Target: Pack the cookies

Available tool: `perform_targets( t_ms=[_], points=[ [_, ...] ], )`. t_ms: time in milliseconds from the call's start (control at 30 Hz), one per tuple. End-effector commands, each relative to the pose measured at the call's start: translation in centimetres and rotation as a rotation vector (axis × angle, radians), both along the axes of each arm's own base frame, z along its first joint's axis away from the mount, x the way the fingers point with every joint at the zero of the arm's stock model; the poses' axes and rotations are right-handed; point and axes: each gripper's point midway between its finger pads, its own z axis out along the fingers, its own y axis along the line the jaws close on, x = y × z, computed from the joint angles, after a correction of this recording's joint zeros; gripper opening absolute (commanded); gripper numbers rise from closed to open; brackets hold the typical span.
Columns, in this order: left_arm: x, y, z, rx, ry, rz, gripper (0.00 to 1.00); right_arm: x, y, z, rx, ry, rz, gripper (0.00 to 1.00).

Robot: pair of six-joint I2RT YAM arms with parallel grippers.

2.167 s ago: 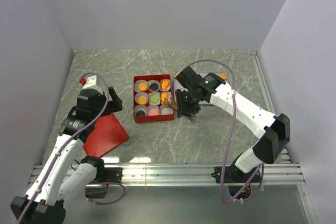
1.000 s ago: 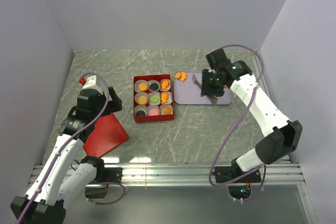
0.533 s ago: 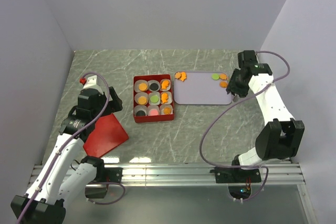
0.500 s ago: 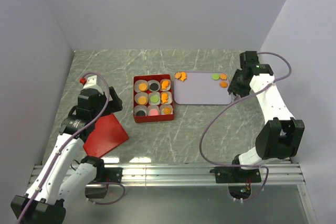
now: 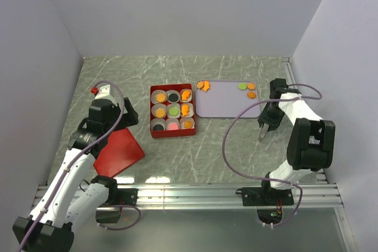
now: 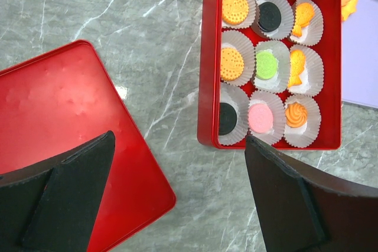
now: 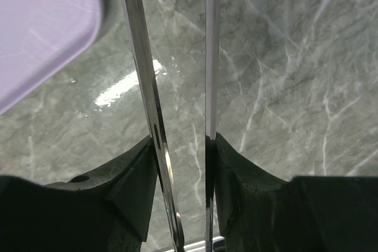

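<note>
L gripper [image 6: 178,146]: jaws wide apart, empty, above red lid [image 6: 65,116]. R gripper [image 7: 180,146]: jaws pinch tweezers [image 7: 211,57] over worktop [image 5: 195,151], just off lilac tray [image 5: 227,101]. Cookies [image 6: 267,65]: nine in red box [image 6: 210,57], in paper cups [image 6: 311,140]; a few at the tray's far corners.

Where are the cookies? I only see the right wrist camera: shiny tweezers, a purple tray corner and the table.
Observer: Nine cookies are packed in the red box left of your tray, one in each of the paper cups.
Operator: Any left for my tweezers to pick?
Observer: Yes. A green cookie and two orange cookies lie loose at the tray's far right corner.
</note>
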Motion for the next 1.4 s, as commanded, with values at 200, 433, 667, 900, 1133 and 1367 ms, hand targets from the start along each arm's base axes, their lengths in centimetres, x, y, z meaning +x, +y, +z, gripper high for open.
perform_targets(
  t_ms=[200,433,667,900,1133,1367],
  points=[
    [0.6,-0.3,0.5,0.002,-0.027,-0.018,0.97,-0.8,0.6,-4.0,0.034,0.044,-0.025,0.53],
    [0.6,-0.3,0.3,0.007,-0.017,-0.014,0.97,-1.2,0.6,-4.9,0.032,0.070,-0.024,0.66],
    [0.5,-0.2,0.6,0.004,-0.031,-0.007,0.98,-1.2,0.6,-4.4,0.029,0.058,-0.024,0.85],
    [0.7,-0.3,-0.3,0.014,0.005,-0.006,0.97,0.5,0.9,0.2,0.044,-0.066,-0.020,0.98],
    [1.5,-0.1,-2.6,0.041,0.092,0.017,0.99,2.1,4.7,7.4,0.106,-0.236,0.082,0.99],
    [1.7,0.9,-8.6,0.135,0.452,0.142,0.92,2.8,11.7,9.5,0.264,-0.305,0.236,0.99]
  ],
)
